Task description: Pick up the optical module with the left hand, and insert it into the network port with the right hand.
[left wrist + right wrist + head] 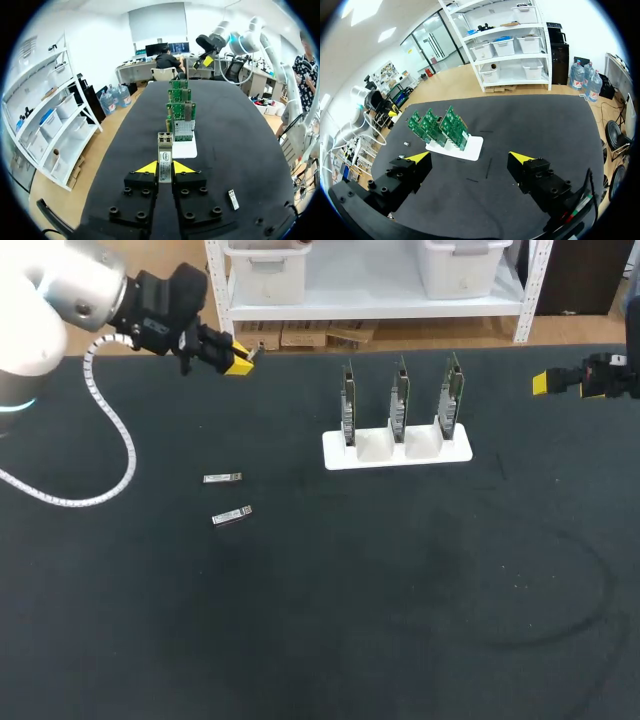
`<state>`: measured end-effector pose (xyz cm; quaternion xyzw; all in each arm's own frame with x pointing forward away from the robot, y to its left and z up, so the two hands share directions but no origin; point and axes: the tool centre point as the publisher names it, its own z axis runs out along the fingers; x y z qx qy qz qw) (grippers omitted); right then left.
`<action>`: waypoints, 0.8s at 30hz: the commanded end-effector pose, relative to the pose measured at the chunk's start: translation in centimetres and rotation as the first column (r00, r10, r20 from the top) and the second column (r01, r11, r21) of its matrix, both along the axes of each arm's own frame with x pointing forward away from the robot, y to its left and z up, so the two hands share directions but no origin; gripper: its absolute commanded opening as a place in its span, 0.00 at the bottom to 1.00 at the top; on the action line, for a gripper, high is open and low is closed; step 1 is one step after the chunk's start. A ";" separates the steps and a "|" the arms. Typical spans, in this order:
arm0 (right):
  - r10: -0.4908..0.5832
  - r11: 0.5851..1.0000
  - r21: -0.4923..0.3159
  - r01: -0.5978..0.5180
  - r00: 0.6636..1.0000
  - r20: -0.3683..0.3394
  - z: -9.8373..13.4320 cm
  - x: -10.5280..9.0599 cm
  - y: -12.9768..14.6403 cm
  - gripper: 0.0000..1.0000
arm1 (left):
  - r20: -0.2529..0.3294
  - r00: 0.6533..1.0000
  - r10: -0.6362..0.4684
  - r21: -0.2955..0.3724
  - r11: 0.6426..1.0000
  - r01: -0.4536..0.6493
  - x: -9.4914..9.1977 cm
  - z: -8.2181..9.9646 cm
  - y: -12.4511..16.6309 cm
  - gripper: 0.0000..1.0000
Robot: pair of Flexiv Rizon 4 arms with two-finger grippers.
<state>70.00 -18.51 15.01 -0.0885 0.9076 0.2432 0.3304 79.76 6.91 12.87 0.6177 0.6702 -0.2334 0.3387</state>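
Holding the optical module up over the far left part of the bench, the left gripper has the first step in the bag; its fingers are clenched on the module from both sides, the body standing out ahead of the yellow tips and pointing down the row of network cards; what's left, I'd say, is the hand-over to the right arm and then the insertion, neither begun; the right gripper hangs well apart at the bench's right edge, fingers spread wide and gripping nothing; three cards stand upright in the white stand mid-bench, and the port is probably the metal cage on the nearest card's face, though that's hard to make out from here; two spare modules lie flat on the bench left of the stand, untouched.
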 end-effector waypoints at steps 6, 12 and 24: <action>0.000 1.000 0.000 0.000 1.000 0.000 0.0 0.0 0.0 1.00 | -0.014 1.000 0.006 0.050 0.999 -0.005 0.5 0.4 -0.3 0.00; 0.000 1.000 0.000 0.000 1.000 0.000 0.0 0.0 0.0 1.00 | 0.015 1.000 0.000 0.022 1.000 0.000 0.3 0.9 -0.6 0.00; 0.000 1.000 0.000 0.000 1.000 0.000 0.0 0.0 0.0 1.00 | 0.085 0.993 -0.080 -0.254 0.962 0.100 1.0 2.8 -5.4 0.00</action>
